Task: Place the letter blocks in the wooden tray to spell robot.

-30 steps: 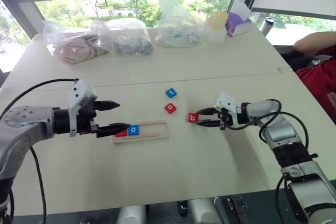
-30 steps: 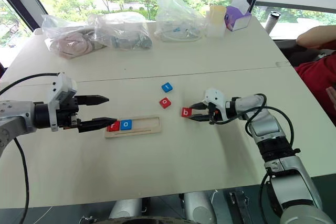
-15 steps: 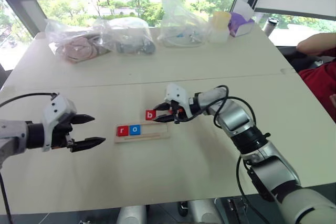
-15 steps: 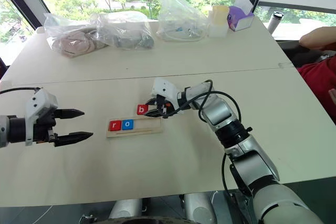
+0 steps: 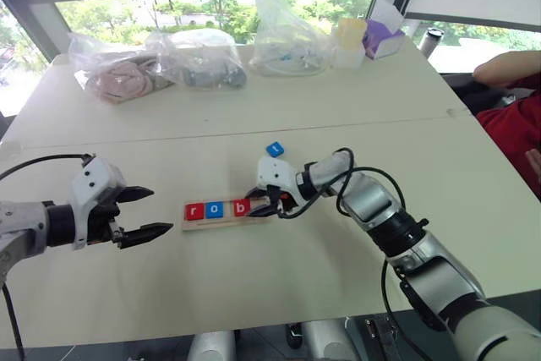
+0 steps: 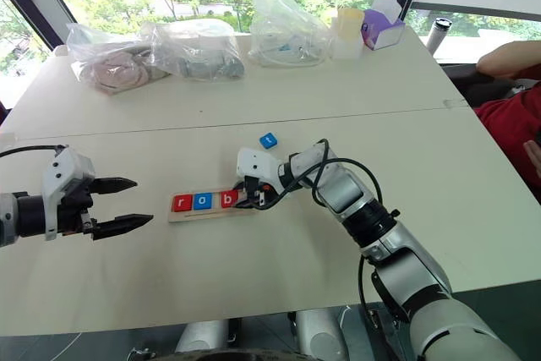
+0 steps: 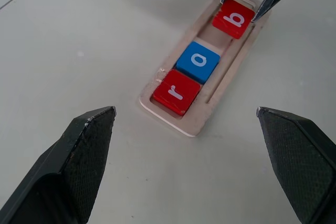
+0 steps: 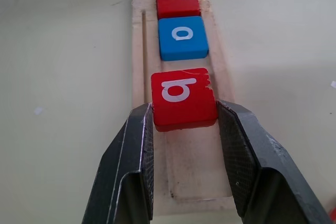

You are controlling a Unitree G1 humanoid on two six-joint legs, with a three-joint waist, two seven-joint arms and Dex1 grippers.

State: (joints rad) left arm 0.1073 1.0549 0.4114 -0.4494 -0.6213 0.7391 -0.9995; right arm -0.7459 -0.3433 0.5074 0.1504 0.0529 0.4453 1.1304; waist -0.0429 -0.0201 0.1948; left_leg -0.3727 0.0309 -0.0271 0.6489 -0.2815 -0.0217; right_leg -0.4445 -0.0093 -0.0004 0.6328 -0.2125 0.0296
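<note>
Wooden tray [image 5: 226,211]: lies flat on the white table [image 5: 338,107], long axis running left to right, between the two arms.
Red "r" tile [image 5: 195,210]: seated in the tray's leftmost slot.
Blue "o" tile [image 5: 215,209]: in the tray, touching the "r" tile on its right side.
Red "b" tile [image 8: 184,99]: over the tray's third place, a small gap apart from the "o"; whether it rests fully on the tray floor, cannot tell.
Right gripper [image 5: 262,202]: fingers pressed against two opposite edges of the "b" tile, pinching it; one corner of the tile looks chipped in the right wrist view.
Left gripper [image 5: 144,211]: fingers spread wide, holding nothing, just left of the tray's end and apart from it.
Blue loose tile [image 5: 274,150]: on the table beyond the tray, near the right forearm; its letter looks like a "t".
Table far edge: clear plastic bags [image 5: 203,57] with contents, a purple box [image 5: 382,38].
</note>
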